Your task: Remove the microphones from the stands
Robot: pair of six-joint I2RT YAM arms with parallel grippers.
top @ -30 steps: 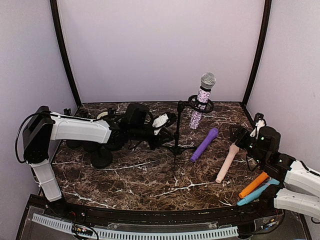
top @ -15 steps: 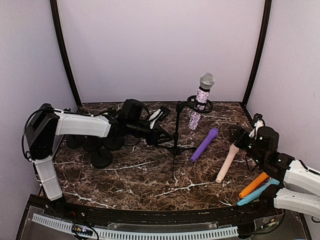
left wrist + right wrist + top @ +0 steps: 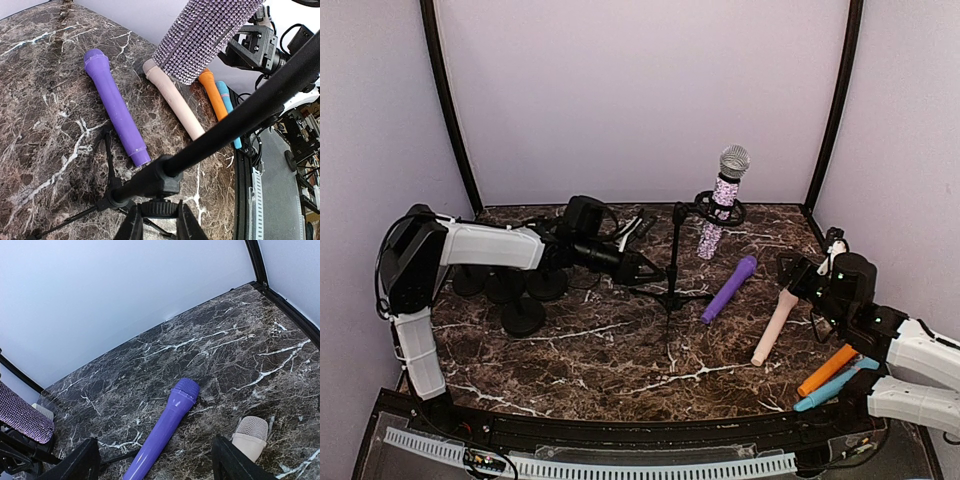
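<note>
The microphone [image 3: 723,200], sparkly lilac with a silver mesh head, stands tilted in the ring clip of the black tripod stand [image 3: 674,262] at the back centre. My left gripper [image 3: 648,270] reaches in from the left at the stand's lower pole. In the left wrist view this gripper [image 3: 159,221] is shut on the ribbed black knob [image 3: 159,208] under the pole's clamp, with the microphone [image 3: 210,35] above. My right gripper [image 3: 794,270] sits low at the right, away from the stand. It is open [image 3: 155,462] with nothing between its fingers.
A purple microphone [image 3: 730,288] lies right of the stand's feet, a beige one [image 3: 775,325] beside it. Orange [image 3: 827,370] and blue [image 3: 835,388] ones lie near the right arm. Round black bases [image 3: 523,318] stand at the left.
My left gripper has rolled at the wrist and shifted slightly back and left. The right arm and the microphone have stayed still.
</note>
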